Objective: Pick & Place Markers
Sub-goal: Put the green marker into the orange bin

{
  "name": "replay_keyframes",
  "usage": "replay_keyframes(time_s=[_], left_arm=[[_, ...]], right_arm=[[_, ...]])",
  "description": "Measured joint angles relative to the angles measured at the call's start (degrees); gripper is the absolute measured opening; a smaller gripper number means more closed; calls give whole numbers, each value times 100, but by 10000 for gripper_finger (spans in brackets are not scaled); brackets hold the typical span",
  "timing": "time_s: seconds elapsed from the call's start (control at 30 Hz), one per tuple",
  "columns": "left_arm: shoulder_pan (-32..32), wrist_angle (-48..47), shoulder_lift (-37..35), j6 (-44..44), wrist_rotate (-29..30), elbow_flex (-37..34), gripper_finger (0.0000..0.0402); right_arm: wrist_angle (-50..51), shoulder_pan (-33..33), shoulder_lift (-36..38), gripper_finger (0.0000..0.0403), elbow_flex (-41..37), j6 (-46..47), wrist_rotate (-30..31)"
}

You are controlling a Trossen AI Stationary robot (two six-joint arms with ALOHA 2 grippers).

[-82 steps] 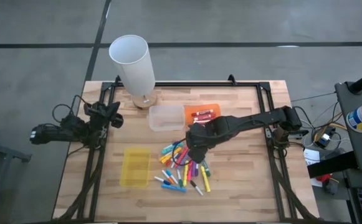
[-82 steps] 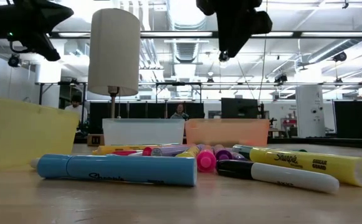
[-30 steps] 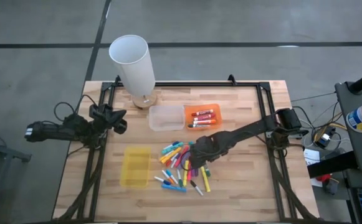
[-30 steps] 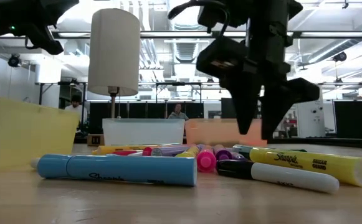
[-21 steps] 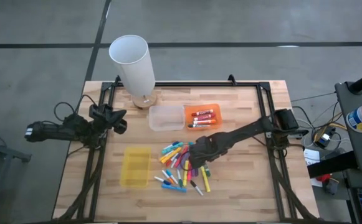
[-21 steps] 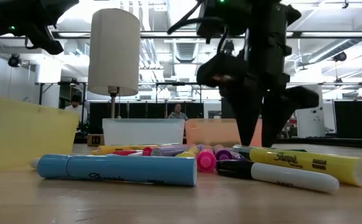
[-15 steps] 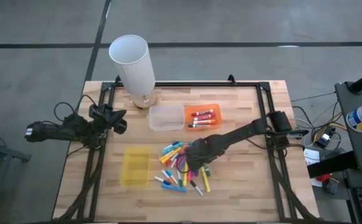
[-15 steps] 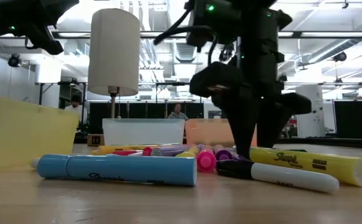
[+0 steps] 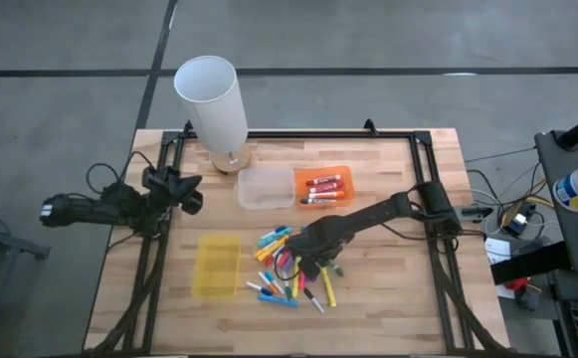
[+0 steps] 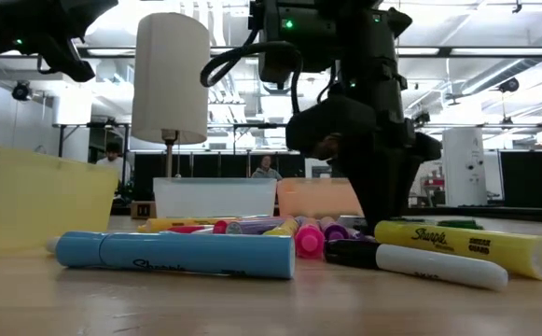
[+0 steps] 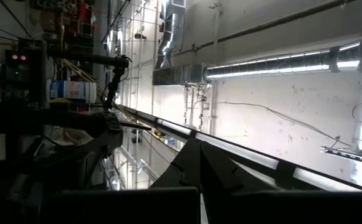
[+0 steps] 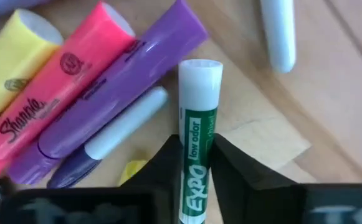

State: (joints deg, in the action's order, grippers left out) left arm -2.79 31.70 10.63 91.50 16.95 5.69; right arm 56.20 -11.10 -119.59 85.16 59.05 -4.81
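A heap of markers [image 9: 287, 264] in mixed colours lies on the wooden table's middle. My right gripper [image 9: 313, 262] stands in the heap's right part, pointing down, shut on a green marker with a white end [image 12: 198, 134]. Beside that marker lie a purple [image 12: 121, 99], a pink [image 12: 62, 84] and a yellow one [image 12: 12, 59]. In the low view the right gripper [image 10: 380, 222] reaches down to the table behind a yellow marker [image 10: 466, 247]. My left gripper [image 9: 185, 189] is shut, over the table's left part, holding nothing. My right gripper pinches the green marker's barrel [image 12: 197, 155] between its two fingers [image 12: 167, 163], which come from above and lie across it. The white end [image 12: 200, 70] sticks out past the fingers. The marker lies flat on the wood, next to the purple one.
An orange tray [image 9: 340, 191] with a few markers in it and a clear tray [image 9: 266, 189] stand at the far middle. A yellow tray [image 9: 216, 267] stands left of the heap. A white cylinder lamp [image 9: 212, 99] rises at the far left.
My right gripper has come down into the heap, shifting a little toward the table's near edge and rolling about its own axis. Its fingers, wide apart a second ago, have shut on the green marker.
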Motion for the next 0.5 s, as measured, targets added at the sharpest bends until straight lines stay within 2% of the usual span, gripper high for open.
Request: replay_keyframes(time_s=[0.27,0.5], left_arm=[[0,-2,0,0,0,-4,0],[1,-3,0,0,0,-4,0]], right_arm=[[909,46,137,49,406,-678,136],[1851,147,418,49,887,-1539,1716]])
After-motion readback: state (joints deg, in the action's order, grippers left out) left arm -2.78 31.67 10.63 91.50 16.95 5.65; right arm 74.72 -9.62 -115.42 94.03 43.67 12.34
